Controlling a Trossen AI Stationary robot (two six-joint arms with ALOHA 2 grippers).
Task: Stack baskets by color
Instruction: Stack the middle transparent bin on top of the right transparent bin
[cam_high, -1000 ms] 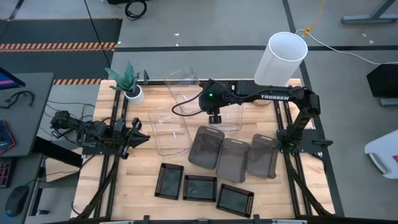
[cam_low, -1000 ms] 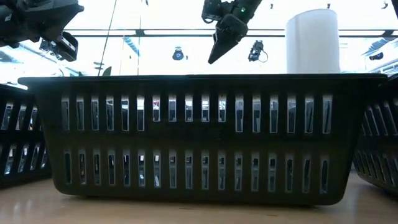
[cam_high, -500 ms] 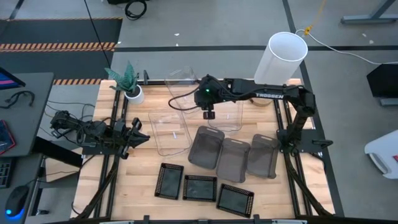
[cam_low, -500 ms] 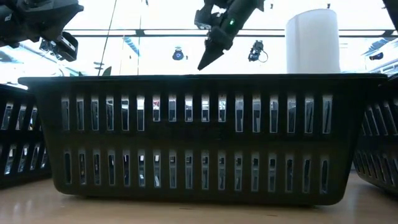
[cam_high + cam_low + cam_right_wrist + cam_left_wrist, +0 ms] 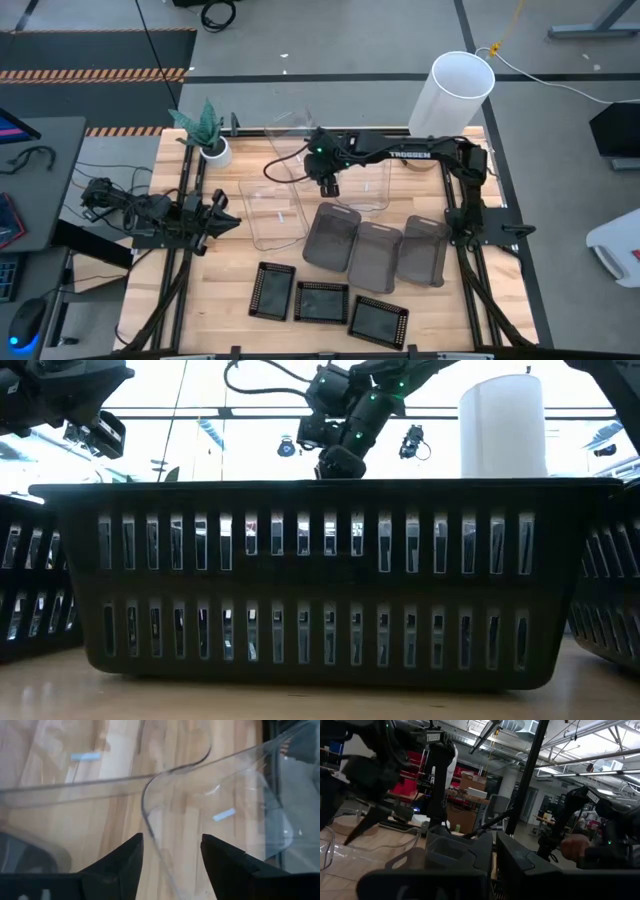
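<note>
The right gripper (image 5: 171,857), fingers apart over the rim of the rear clear deep plastic basket (image 5: 292,143), should descend straight until that thin wall sits between them, while the left gripper (image 5: 222,215), fingers nearly together, waits at the table's left edge.

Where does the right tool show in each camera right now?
High view: right tool, open, over the clear baskets at table centre-back.
Low view, top centre, behind the black basket's rim.
Left wrist view: can't tell.
Right wrist view: its fingers at bottom.
Shared landmark: clear basket rim.

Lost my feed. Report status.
Right gripper open, above clear baskets. Left gripper parked at table's left edge. Nothing stacked. Nothing in the way.
</note>
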